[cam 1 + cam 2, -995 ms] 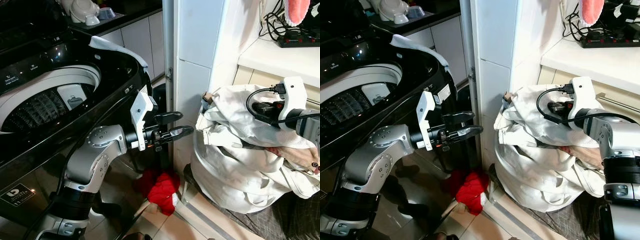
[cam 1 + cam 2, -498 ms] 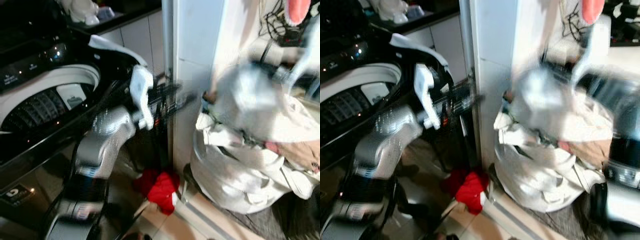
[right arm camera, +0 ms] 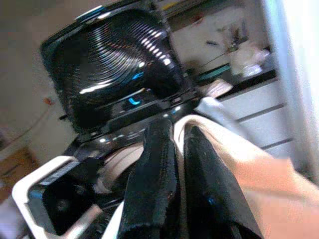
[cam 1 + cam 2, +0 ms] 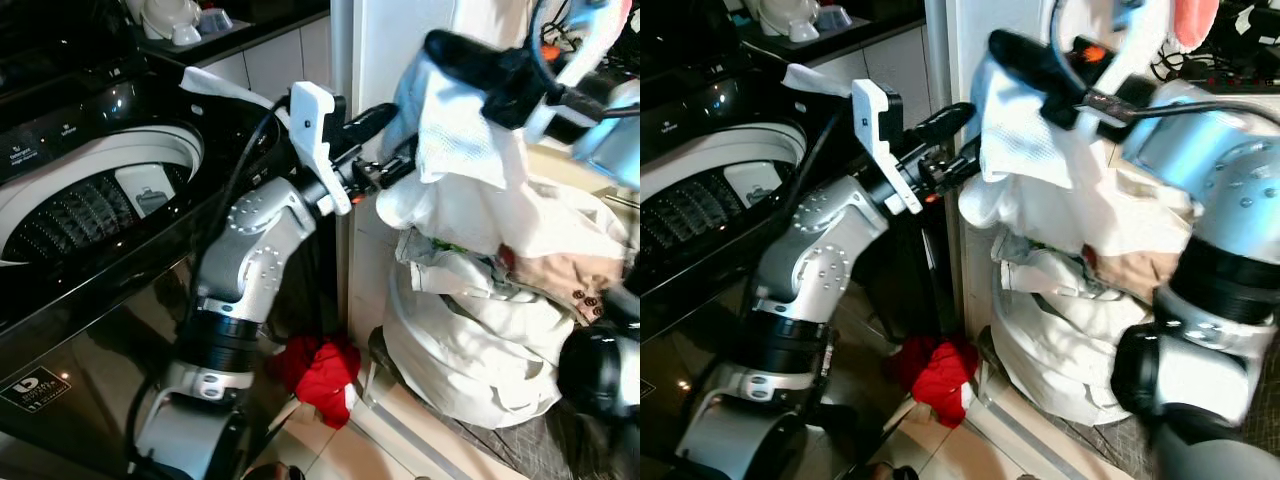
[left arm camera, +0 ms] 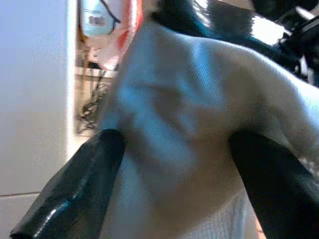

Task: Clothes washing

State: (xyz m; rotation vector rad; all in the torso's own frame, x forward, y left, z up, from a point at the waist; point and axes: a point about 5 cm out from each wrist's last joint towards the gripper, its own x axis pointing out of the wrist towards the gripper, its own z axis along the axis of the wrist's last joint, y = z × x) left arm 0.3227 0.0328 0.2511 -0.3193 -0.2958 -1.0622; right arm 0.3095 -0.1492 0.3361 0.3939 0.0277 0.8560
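Two grippers at a white garment (image 4: 455, 140): right fingers (image 3: 159, 184) pinching it, left fingers (image 5: 75, 194) spread.

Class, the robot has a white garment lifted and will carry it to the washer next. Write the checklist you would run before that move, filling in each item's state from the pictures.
1. Right claw shut on the white garment: ok.
2. Left claw open, fingers either side of the garment, not yet gripping: ok.
3. Washing machine lid up, drum open: ok.
4. Garment free of the laundry pile: cannot tell; its lower end meets the pile.
5. Floor path clear: not ok, red cloth lies by the washer.
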